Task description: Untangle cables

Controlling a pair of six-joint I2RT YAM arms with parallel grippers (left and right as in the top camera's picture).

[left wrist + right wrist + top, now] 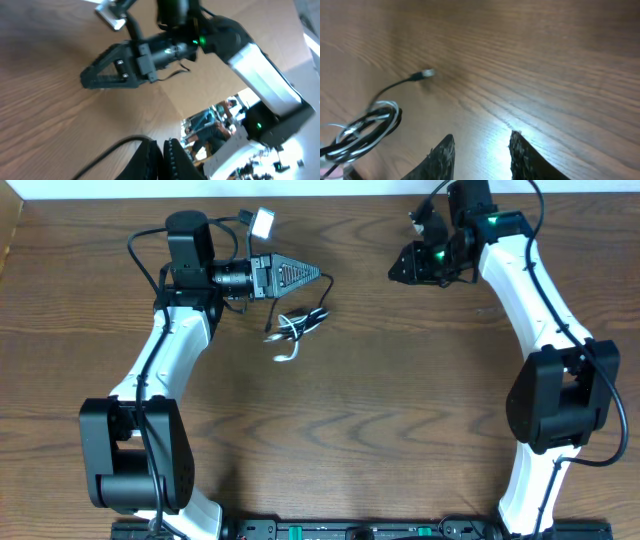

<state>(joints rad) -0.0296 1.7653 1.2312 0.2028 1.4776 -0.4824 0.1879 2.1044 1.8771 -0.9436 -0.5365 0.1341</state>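
**Overhead.** Item: cables (293, 328), one small bundle of black and white, tangled, hanging from the left claw, left of centre. The left claw (320, 277) lies level just above the bundle, closed, with its tip pointing right. A black cord (322, 308) rises from the bundle toward that tip, where it is pinched. The right claw (397, 272) hangs well apart to the right, facing the bundle.

**Left wrist.** The left claw (161, 147) has its fingers pressed together. The black cord (107, 152) runs in from the left to their base. The right claw (86, 80) shows opposite, over bare bench, blurred.

**Right wrist.** The right claw (481, 137) stands at a narrow gap with nothing in it. The cables (367, 127) hang to its lower left, clear of the fingers. A plug (422, 74) on a black lead sticks out toward the upper right.

**Step, as we judge it.** This is an early step: the cords are not yet separated, and a claw stands on either side. The next move calls for the right claw to cross over and close on a loose end or the white loop. The left claw would anchor the black side, so the two cords can be drawn apart.
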